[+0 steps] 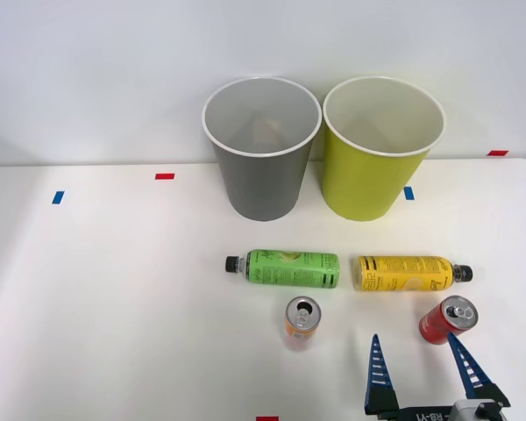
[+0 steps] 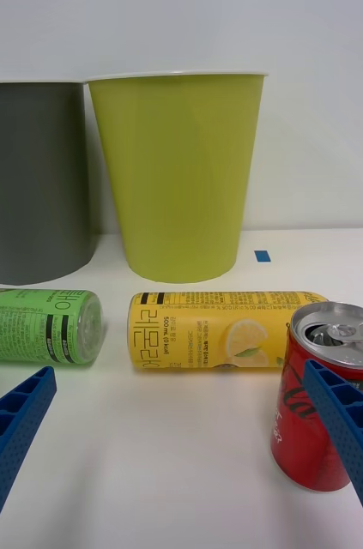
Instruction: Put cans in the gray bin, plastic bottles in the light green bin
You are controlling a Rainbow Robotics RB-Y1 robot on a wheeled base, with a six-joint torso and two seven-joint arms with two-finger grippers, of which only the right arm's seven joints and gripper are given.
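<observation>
A gray bin [image 1: 261, 180] and a light green bin [image 1: 374, 175] stand side by side at the back of the white table. In front of them lie two plastic bottles on their sides, one with a green label [image 1: 291, 268] and one with a yellow label [image 1: 405, 274]. An orange-and-white can [image 1: 302, 321] stands upright nearer me. A red can [image 1: 448, 320] stands upright at the right. My right gripper [image 1: 415, 340] is open near the front edge, just short of the red can [image 2: 327, 420], whose side sits by one finger [image 2: 353, 437].
Small blue [image 1: 58, 197] and red [image 1: 165, 176] tape marks dot the table. A white wall rises behind the bins. The table's left half is bare white surface.
</observation>
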